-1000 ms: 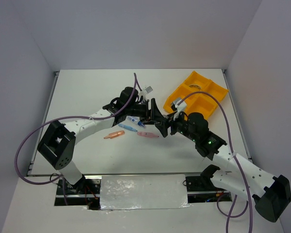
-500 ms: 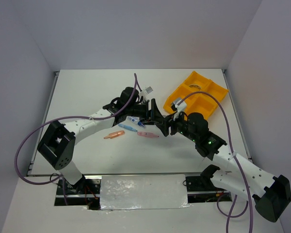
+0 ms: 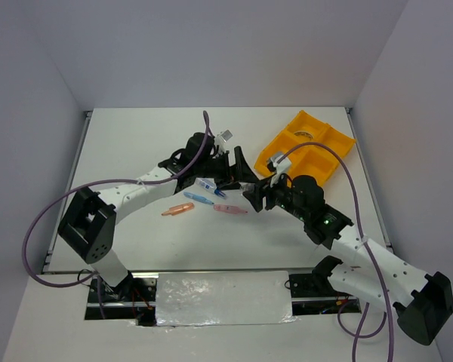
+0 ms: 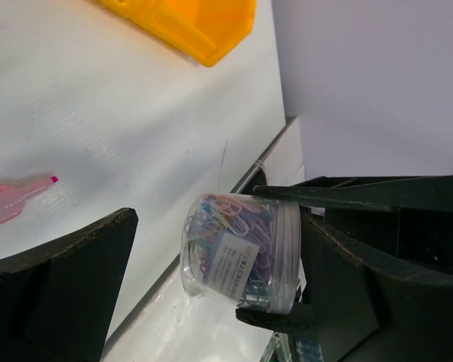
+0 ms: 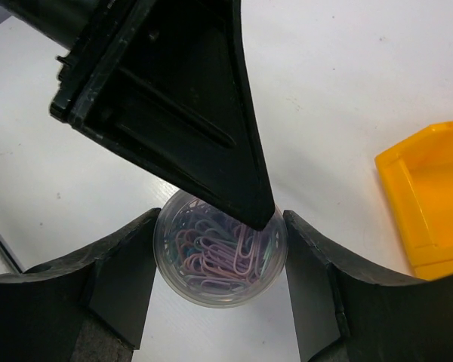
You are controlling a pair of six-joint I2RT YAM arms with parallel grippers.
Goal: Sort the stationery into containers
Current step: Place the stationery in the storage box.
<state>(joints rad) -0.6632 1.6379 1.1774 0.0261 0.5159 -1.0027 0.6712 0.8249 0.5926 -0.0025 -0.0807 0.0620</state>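
A clear tub of paper clips (image 5: 219,260) hangs above the bench (image 3: 136,143), clamped on both sides by the right pincer (image 5: 220,234). The left pincer (image 4: 215,230) stands spread around it, with a gap showing on one side and one finger crossing the tub's face. This looks like a mid-air handover. Only one pincer should grip at a time, so the left should draw straight back without nudging the slippery round wall. The right arm can then carry the tub level to the yellow tray (image 3: 340,143) just behind it. Pink (image 3: 229,209), blue (image 3: 198,198) and orange (image 3: 177,210) sticks lie on the bench below.
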